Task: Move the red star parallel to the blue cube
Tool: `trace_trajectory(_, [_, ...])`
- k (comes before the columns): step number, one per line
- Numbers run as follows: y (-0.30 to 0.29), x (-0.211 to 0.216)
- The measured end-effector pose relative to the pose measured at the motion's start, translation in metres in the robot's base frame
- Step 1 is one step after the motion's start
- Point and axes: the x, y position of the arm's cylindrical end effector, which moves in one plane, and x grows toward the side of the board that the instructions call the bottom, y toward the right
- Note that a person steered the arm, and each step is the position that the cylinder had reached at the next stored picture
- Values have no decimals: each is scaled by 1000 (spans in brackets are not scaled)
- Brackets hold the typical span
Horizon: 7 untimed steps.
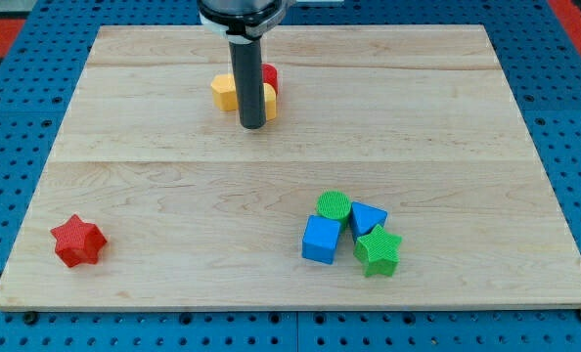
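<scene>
The red star [78, 241] lies near the view's bottom left corner of the wooden board [173, 156]. The blue cube [321, 240] sits right of centre near the view's bottom, level with the star and far to its right. My tip [252, 125] is at the view's top centre, far from both, standing in front of a yellow block [227, 92] and a red block [269, 76] that it partly hides.
A green cylinder [334, 206], a blue triangular block [369, 217] and a green star [378, 250] cluster tightly around the blue cube's right side. Blue pegboard [17, 117] surrounds the board.
</scene>
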Motion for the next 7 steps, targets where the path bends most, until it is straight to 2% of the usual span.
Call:
trace_trajectory(2, [-7, 52])
trace_trajectory(5, [-42, 183])
trace_trajectory(6, [-98, 221])
trace_trajectory(7, [-180, 230])
